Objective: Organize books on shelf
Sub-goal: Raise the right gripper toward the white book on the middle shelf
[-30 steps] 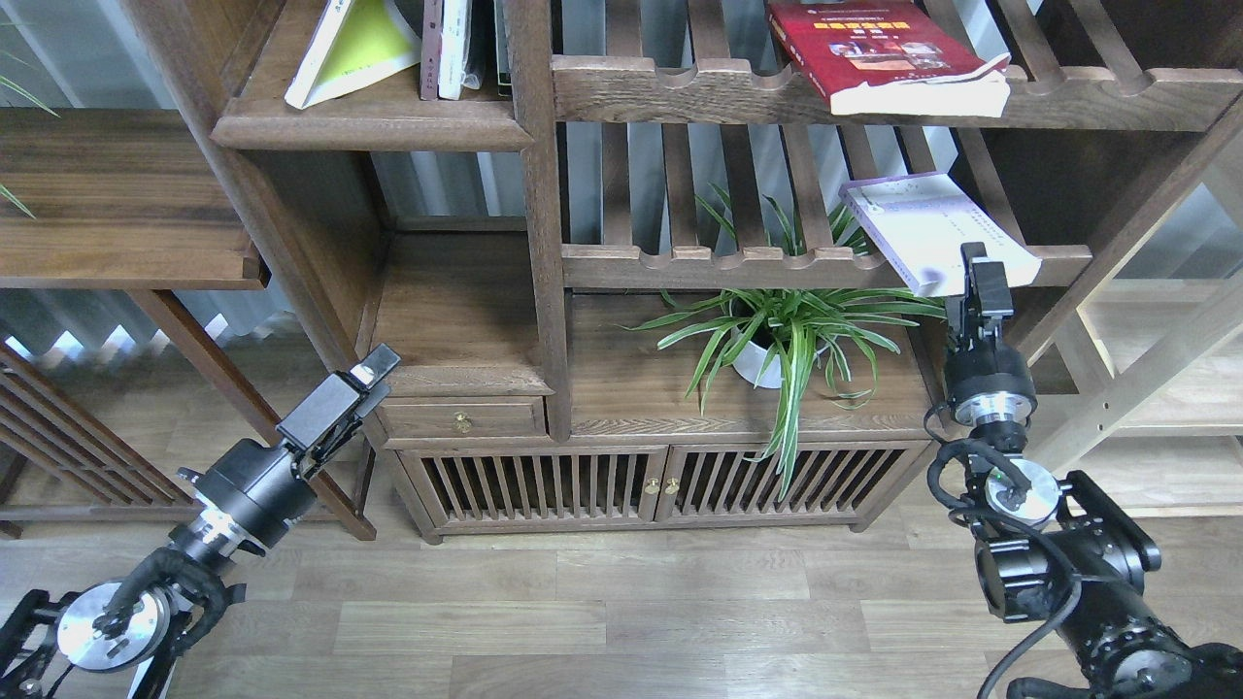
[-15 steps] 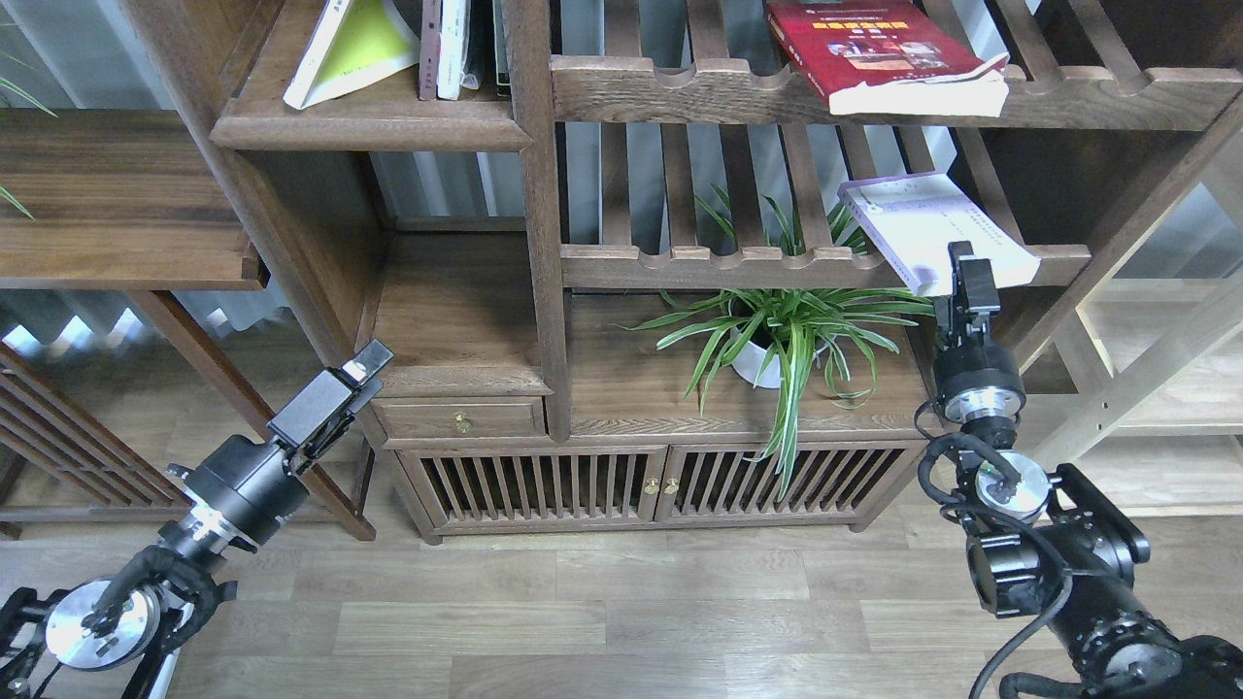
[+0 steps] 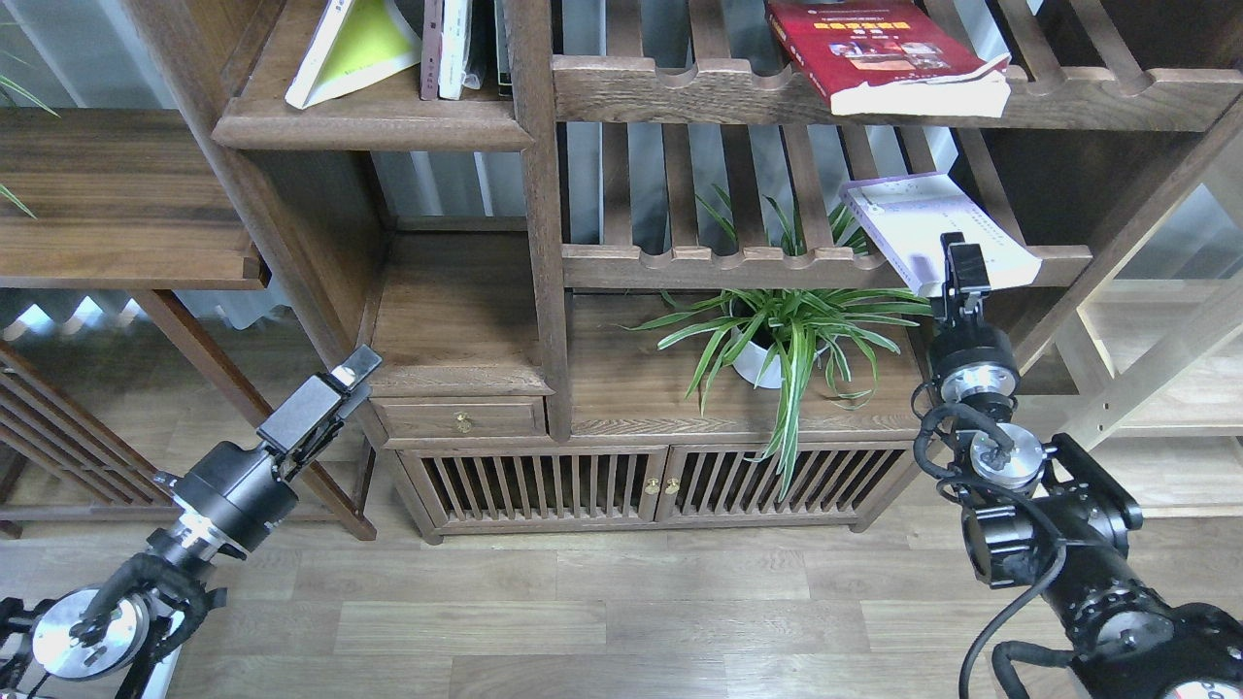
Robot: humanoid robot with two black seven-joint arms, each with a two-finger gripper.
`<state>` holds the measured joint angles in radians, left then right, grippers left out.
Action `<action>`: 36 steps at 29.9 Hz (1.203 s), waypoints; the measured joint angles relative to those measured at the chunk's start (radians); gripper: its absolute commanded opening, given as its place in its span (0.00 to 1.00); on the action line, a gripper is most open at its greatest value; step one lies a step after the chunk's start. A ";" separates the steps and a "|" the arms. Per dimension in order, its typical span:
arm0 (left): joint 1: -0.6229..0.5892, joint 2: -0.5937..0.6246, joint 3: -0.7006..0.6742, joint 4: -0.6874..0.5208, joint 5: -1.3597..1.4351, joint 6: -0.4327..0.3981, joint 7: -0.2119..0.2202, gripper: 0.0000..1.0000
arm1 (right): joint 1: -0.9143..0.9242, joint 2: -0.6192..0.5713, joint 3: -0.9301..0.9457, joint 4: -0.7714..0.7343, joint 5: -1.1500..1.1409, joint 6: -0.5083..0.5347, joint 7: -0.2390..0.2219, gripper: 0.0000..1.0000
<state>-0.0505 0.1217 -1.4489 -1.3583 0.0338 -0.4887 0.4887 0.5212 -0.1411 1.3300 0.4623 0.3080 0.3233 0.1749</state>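
Note:
The pale lavender-white book point(image 3: 913, 218) lies tilted on the lower slatted rack at the right. My right gripper point(image 3: 957, 260) points up at its front corner and overlaps it. It is dark and end-on, so I cannot tell its fingers apart or whether it holds the book. The thick red book point(image 3: 874, 44) lies on the upper slatted rack. The yellow-green book point(image 3: 359, 49) leans on the solid dark-brown shelf point(image 3: 374, 124) at the top left, beside several upright books point(image 3: 452, 49). My left gripper point(image 3: 354, 369) hangs low at the left, empty, with its fingers seen as one dark bar.
A potted spider plant point(image 3: 782, 335) stands on the cabinet top point(image 3: 631, 388) below the lower rack point(image 3: 719, 264), close to my right arm. A drawer point(image 3: 461, 417) and slatted doors point(image 3: 544, 485) are beneath. A light wooden frame point(image 3: 1156, 369) stands at the right.
My right gripper has moved a little left along the lavender book's front corner; the book has not moved. My left arm has drifted slightly down and left.

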 measured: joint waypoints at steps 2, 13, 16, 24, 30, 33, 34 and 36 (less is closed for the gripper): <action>0.002 0.000 0.000 -0.002 0.000 0.000 0.000 0.99 | 0.019 0.000 0.000 -0.031 0.000 -0.001 0.000 0.99; 0.008 0.001 -0.004 -0.007 0.000 0.000 0.000 0.99 | 0.072 -0.006 0.001 -0.099 0.000 -0.041 0.000 0.97; 0.008 0.001 -0.004 -0.007 0.000 0.000 0.000 0.99 | 0.072 -0.004 0.001 -0.099 0.000 -0.060 0.000 0.96; 0.008 0.001 -0.004 -0.007 0.000 0.000 0.000 0.99 | 0.077 -0.002 0.000 -0.099 0.000 -0.067 -0.002 0.68; 0.009 0.001 -0.009 -0.007 0.000 0.000 0.000 0.99 | 0.078 -0.002 -0.001 -0.099 -0.002 -0.067 -0.002 0.43; 0.009 0.001 -0.010 -0.007 0.000 0.000 0.000 0.99 | 0.079 -0.004 -0.002 -0.099 -0.004 -0.067 0.000 0.40; 0.009 0.001 -0.010 -0.007 0.000 0.000 0.000 0.99 | 0.079 -0.004 -0.002 -0.099 -0.004 -0.067 0.000 0.37; 0.009 0.003 -0.010 -0.006 0.000 0.000 0.000 0.99 | 0.079 -0.005 -0.003 -0.099 -0.006 -0.067 0.000 0.34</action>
<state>-0.0414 0.1243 -1.4588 -1.3641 0.0337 -0.4887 0.4887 0.5997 -0.1456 1.3267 0.3635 0.3017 0.2564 0.1745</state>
